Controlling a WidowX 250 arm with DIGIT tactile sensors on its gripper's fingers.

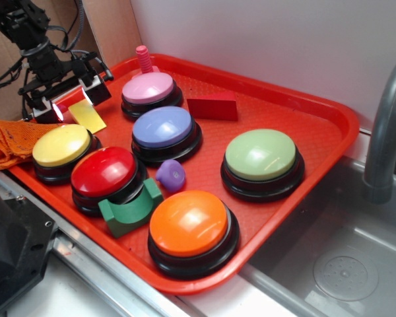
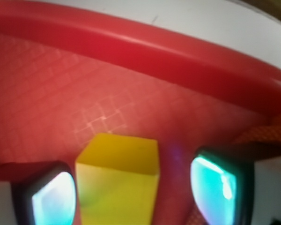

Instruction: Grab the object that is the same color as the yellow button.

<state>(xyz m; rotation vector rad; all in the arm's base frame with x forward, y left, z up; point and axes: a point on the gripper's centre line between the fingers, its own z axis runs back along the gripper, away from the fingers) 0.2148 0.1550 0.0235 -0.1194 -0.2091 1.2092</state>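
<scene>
The block (image 1: 88,115) lies flat at the tray's (image 1: 330,119) far-left corner, just behind the yellow button (image 1: 61,145) whose colour it matches, and between the spread fingers of our end effector (image 1: 71,105). The end effector is apart, not yet clamped: in the wrist view the block (image 2: 118,180) sits between the two pads (image 2: 54,199), nearer the left one, with a clear gap to the right. To do this step well, we judge that we should shift slightly so the block is centred, settle low enough to catch its thin sides, then close squarely across its parallel edges so the slanted face does not squeeze it out. The exterior view gives us what the wrist cannot: the yellow button, the pink button (image 1: 150,88) and red block (image 1: 212,107) nearby, and the orange cloth (image 1: 10,139) draped over the rim beside the arm. The wrist view shows the finger gaps and the tray rim (image 2: 145,49) just beyond the block.
</scene>
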